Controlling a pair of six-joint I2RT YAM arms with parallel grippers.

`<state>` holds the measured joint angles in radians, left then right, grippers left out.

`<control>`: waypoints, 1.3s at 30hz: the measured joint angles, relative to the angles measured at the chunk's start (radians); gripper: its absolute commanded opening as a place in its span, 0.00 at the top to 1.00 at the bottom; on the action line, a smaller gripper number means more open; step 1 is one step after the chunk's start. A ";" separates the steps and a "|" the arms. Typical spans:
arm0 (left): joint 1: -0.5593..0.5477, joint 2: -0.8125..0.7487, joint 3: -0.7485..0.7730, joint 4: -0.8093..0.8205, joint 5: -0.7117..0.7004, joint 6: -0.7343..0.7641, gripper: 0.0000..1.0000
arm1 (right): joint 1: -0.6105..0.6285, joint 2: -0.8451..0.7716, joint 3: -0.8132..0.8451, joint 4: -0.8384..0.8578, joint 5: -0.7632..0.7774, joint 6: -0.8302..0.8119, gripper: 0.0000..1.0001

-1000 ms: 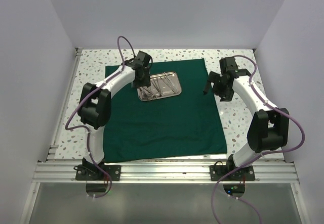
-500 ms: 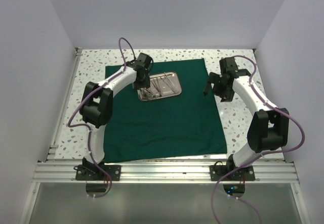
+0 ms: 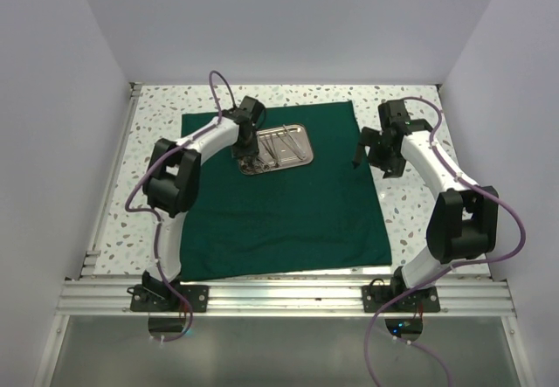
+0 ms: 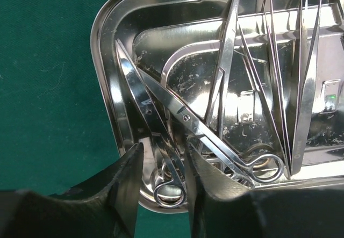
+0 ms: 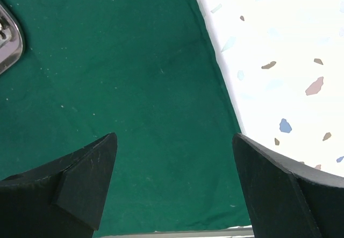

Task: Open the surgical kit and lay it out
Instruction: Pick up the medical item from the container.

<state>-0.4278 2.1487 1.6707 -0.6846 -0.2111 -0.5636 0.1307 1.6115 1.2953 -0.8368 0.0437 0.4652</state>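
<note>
The cloth (image 3: 288,212) lies spread on the tabletop (image 3: 153,107), with the tray (image 4: 107,71) on its far half and every instrument inside. The left claw (image 4: 164,160) is down at the tray's left end, fingers part-open astride the leftmost scissors (image 4: 141,101) just above the rings, not visibly clamped. It should pinch both shanks squarely and lift straight up: a second scissors (image 4: 186,117) lies against it and could snag. Tweezers (image 4: 309,87) lie further right. The right claw (image 5: 173,138) hangs wide apart, empty, over the cloth's right edge.

Bright, even light, sharp focus, glare on the steel tray (image 4: 105,60).
</note>
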 measured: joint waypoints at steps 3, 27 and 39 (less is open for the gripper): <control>0.000 0.008 0.000 0.009 0.003 -0.002 0.64 | 0.000 0.005 0.000 -0.007 0.003 -0.003 0.08; 0.000 0.025 0.014 0.035 0.021 -0.003 1.00 | 0.000 0.026 0.000 -0.025 0.018 -0.014 0.08; 0.000 -0.004 0.230 -0.043 0.015 -0.001 1.00 | 0.000 0.026 0.023 -0.029 0.016 -0.014 0.08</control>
<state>-0.4278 2.1445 1.9003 -0.7277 -0.1963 -0.5644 0.1307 1.6375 1.3182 -0.8654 0.0597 0.4515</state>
